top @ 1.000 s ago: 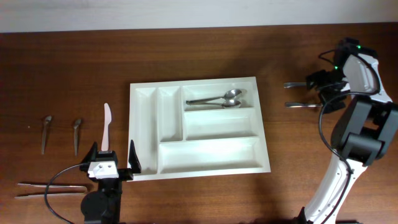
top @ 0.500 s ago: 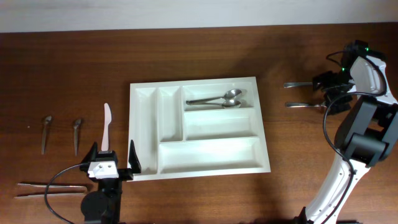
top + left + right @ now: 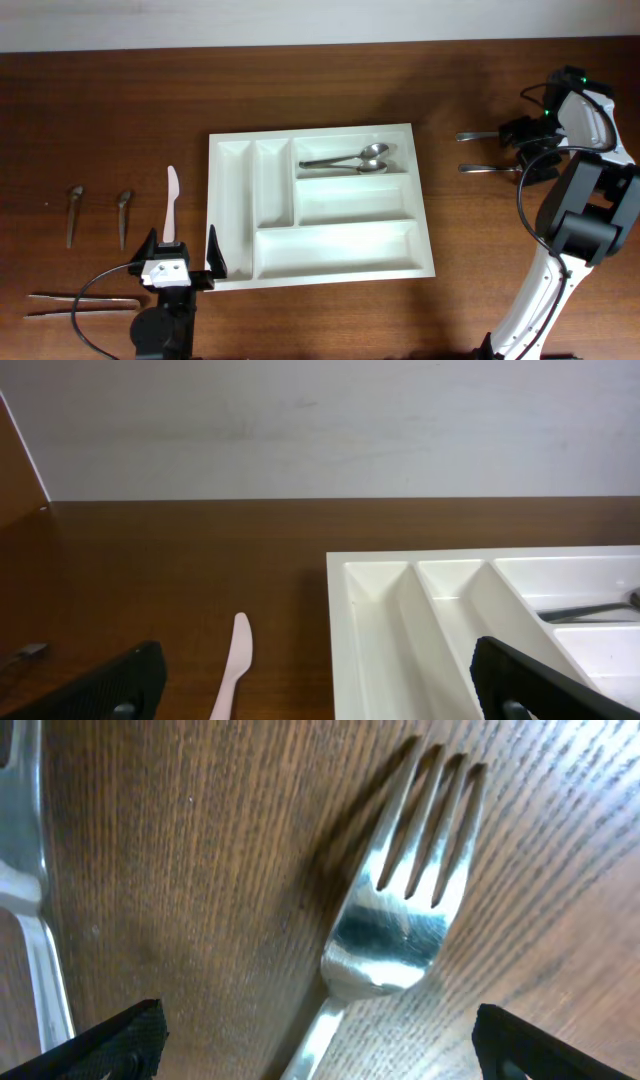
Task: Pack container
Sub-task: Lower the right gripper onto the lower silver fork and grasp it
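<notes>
The white cutlery tray [image 3: 340,250] lies in the middle of the table, with two metal spoons [image 3: 352,159] in its top wide compartment. The other compartments look empty. My left gripper [image 3: 181,256] is open and empty at the tray's front left corner; its wrist view shows the tray's rim [image 3: 372,565] and a pale plastic knife [image 3: 236,665]. My right gripper [image 3: 520,148] is open, low over the head ends of two metal forks [image 3: 482,136] on the table right of the tray. In the right wrist view a fork head [image 3: 402,925] lies between the open fingers [image 3: 320,1055].
The plastic knife [image 3: 171,204] lies just left of the tray. Two small metal utensils [image 3: 73,213] [image 3: 122,215] lie further left. Two long thin pieces [image 3: 80,304] lie at the front left. The second fork [image 3: 487,168] also shows at the wrist view's left edge [image 3: 30,910].
My right gripper has shifted a little to the right over the forks. The forks, tray and left arm have not moved.
</notes>
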